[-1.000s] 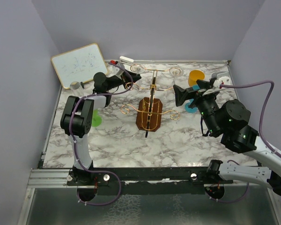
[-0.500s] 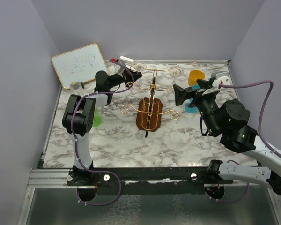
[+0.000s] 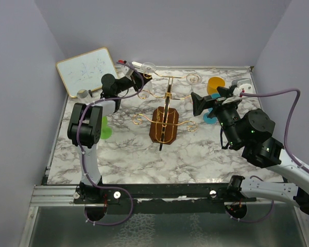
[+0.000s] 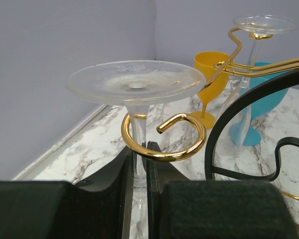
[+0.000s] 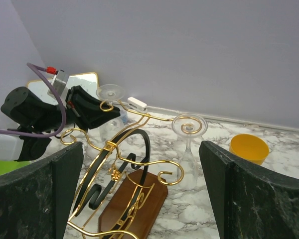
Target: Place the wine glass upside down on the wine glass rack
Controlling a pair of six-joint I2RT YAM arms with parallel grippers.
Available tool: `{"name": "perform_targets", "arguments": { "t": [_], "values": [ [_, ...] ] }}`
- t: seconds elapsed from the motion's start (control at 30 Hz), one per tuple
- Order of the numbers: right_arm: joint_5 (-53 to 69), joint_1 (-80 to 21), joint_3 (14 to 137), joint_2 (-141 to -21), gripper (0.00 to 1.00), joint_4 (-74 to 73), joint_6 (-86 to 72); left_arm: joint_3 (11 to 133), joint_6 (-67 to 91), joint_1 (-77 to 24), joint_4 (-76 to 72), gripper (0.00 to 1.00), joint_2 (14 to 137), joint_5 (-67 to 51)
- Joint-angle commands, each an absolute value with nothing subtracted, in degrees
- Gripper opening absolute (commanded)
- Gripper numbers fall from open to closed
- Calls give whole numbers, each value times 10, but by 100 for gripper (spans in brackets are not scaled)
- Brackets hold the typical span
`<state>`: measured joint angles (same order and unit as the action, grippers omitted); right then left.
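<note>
Left wrist view: I have the left end effector [image 4: 139,185] pinched on the stem of the wine glass [image 4: 137,82], with both black pads closed tight against the clear stem
Wine glass: upside down, foot disc on top, and the stem passes down through a gold scroll loop [image 4: 162,138]; the foot sits a little above the loop, not resting on it
Wine glass rack [image 3: 165,128]: gold wire arms on a brown wooden base, standing mid-table; the loop I am working is on its far left arm
Second wine glass [image 5: 189,125]: hangs foot-up from the far right scroll
Right end effector [image 3: 196,105]: fingers spread wide and holding nothing, hovering to the right of the rack and apart from it
Yellow goblet [image 3: 215,84]: upright near the far right corner
Teal cup [image 4: 259,112]: just beside the goblet; I cannot tell its shape fully
Whiteboard [image 3: 86,69]: propped at the far left corner
Table [image 3: 195,154]: marbled top
</note>
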<state>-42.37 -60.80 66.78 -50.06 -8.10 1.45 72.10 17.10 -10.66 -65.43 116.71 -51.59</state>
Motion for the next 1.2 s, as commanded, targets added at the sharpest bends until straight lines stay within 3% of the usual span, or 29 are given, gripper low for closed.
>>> {"name": "perform_targets", "arguments": {
  "t": [0.0, 0.93, 1.17],
  "values": [
    [-436, -608, 669, -503, 99, -68, 29, 734, 165, -99, -674, 0, 1172, -506],
    [-437, -607, 652, -509, 99, -60, 34, 650, 167, -82, -723, 0, 1109, -486],
    [-433, -608, 653, -515, 99, -61, 33, 663, 238, -72, -774, 0, 1122, -494]
  ]
}}
